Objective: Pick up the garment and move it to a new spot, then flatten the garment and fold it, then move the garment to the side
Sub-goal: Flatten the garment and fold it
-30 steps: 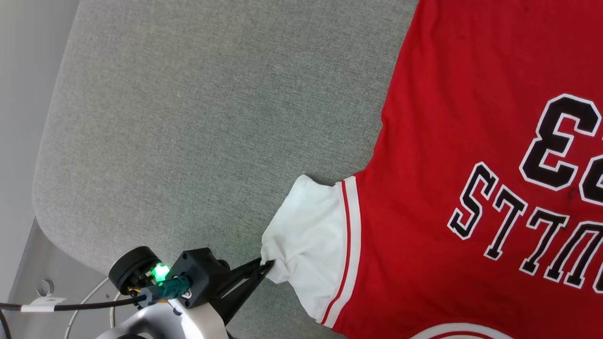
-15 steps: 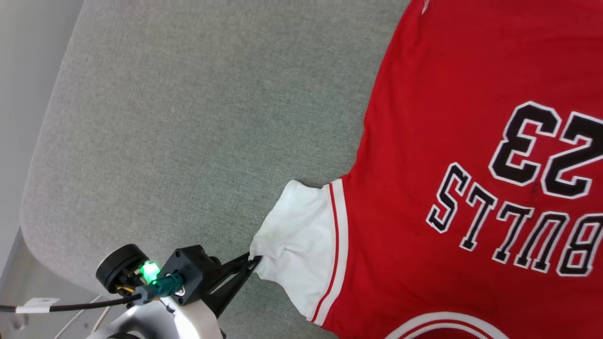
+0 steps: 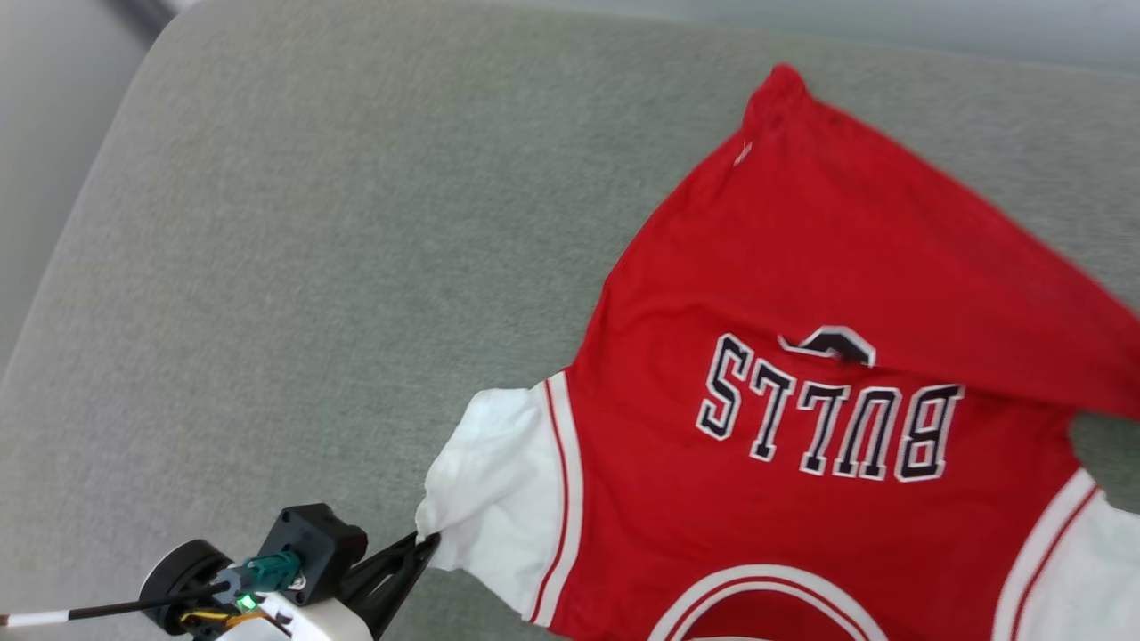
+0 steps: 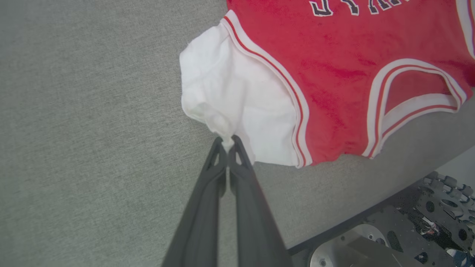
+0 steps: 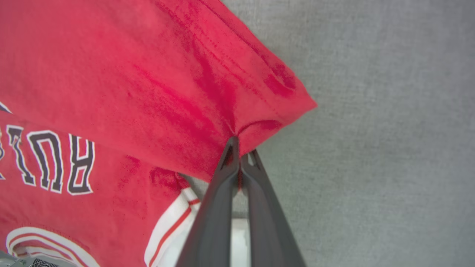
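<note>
The red shirt (image 3: 802, 525) lies on a soft grey pad (image 3: 312, 267), on the right half of it in the head view. Its front faces up. The black letters BULLS (image 3: 828, 427) read upside down from the robot's side. The collar (image 4: 373, 115) end is nearest the robot.

The left gripper (image 3: 426, 541) is at the bottom left of the head view. Its two dark fingers are pressed together, and they pinch the edge of a white sleeve (image 3: 494, 485). The sleeve cloth bunches into a little point where the fingers bite it. The rest of that sleeve lies on the pad.

The right gripper (image 5: 239, 150) is pressed tight too. It pinches a corner of the red bottom edge (image 5: 282, 89) of the shirt. The cloth wrinkles toward the fingertips there. That part of the shirt is pulled over the front, so it covers most of the number (image 3: 833, 345) above the letters. A small black and white bit of the number peeks out. The other white sleeve (image 3: 1095, 570) is at the bottom right of the head view.
</note>
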### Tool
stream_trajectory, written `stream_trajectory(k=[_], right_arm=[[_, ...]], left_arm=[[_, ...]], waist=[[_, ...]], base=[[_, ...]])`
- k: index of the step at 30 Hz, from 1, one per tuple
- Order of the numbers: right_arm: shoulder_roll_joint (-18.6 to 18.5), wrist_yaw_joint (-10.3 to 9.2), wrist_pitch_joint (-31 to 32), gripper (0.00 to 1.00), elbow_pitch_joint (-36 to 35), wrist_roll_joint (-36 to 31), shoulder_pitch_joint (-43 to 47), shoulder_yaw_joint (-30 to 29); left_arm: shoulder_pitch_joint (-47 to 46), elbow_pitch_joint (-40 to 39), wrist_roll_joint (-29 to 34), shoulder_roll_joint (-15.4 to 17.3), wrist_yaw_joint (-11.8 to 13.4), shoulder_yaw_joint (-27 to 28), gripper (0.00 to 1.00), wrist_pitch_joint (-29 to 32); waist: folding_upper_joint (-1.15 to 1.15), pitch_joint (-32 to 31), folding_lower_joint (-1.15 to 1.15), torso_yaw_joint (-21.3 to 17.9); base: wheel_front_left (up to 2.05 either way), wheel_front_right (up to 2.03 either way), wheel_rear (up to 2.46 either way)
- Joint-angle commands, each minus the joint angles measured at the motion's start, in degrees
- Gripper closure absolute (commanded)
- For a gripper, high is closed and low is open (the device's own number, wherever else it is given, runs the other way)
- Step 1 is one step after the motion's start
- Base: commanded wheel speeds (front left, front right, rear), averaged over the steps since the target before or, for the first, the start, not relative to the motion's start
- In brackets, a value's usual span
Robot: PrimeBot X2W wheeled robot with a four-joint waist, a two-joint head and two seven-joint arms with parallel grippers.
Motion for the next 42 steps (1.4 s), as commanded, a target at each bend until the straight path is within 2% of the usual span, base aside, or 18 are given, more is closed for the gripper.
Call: stream_trajectory(k=[1,4,11,15,20,23,24,25,29,35,42], right_arm=[[-0.1,-0.02,0.0,1.00,-1.4,0.7,2.9,0.1],[-0.5,-0.02,-0.4,1.00,-5.6,2.7,8.5,0.1],[2.6,-0.02,-1.2,1.00,-11.6,6.3,20.8,-1.2],[2.9,-0.02,-3.4,1.00,-14.0,7.0,27.3,-0.8],[4.3,-0.02,-6.6,1.00,-12.5,8.2,32.6,-0.8],[2.9,-0.02,-8.8,1.00,-11.6,7.9,34.0,1.0],[2.2,-0.02,-10.3,0.20,-11.3,7.4,34.0,1.5],[1.8,-0.02,-11.5,0.00,-10.7,7.3,34.0,2.4],[-0.7,-0.02,-12.9,0.00,-10.4,9.9,31.4,4.2],[-5.2,-0.02,-14.0,0.00,-14.1,13.4,24.3,6.8],[-7.0,-0.02,-11.7,0.00,-15.3,13.9,13.8,13.2]], left_arm=[[0.9,0.1,-0.5,0.0,0.7,0.5,1.00,-0.6],[2.4,0.3,-0.9,0.4,1.7,1.1,1.00,-1.0],[4.5,1.8,-1.9,0.4,2.8,1.5,1.00,-2.0],[5.4,3.2,-2.8,0.0,3.5,2.2,1.00,-3.1],[6.1,4.4,-3.5,-0.4,3.7,2.7,1.00,-4.1],[5.8,4.6,-3.5,-0.6,3.6,2.5,1.00,-4.3],[5.7,4.7,-3.5,-0.7,3.5,2.4,1.00,-4.3],[5.5,4.6,-3.4,-0.8,3.5,2.3,1.00,-4.4],[4.8,4.3,-2.8,-0.5,3.6,2.2,1.00,-4.2],[4.1,2.2,-1.8,-0.2,3.9,1.8,1.00,-3.7],[2.8,0.7,-0.9,-0.8,3.4,1.3,1.00,-3.8]], waist=[[0.00,-4.2,0.01,-4.2],[0.00,-5.7,0.01,-6.0],[0.00,-8.7,0.01,-8.8],[0.00,-10.0,0.01,-9.8],[0.00,-10.9,0.01,-10.4],[0.00,-11.0,0.01,-10.3],[0.00,-11.0,0.01,-10.3],[0.00,-11.0,0.01,-10.2],[0.00,-11.2,0.01,-9.5],[0.00,-9.8,0.01,-7.0],[0.00,-7.0,0.01,-3.6]], base=[[0.00,0.00,0.00],[0.00,0.00,0.00],[0.00,0.00,0.00],[0.00,0.00,0.00],[0.00,0.00,0.00],[0.00,0.00,0.00],[0.00,0.00,0.00],[0.00,0.00,0.00],[0.00,0.00,0.00],[0.00,0.00,0.00],[0.00,0.00,0.00]])
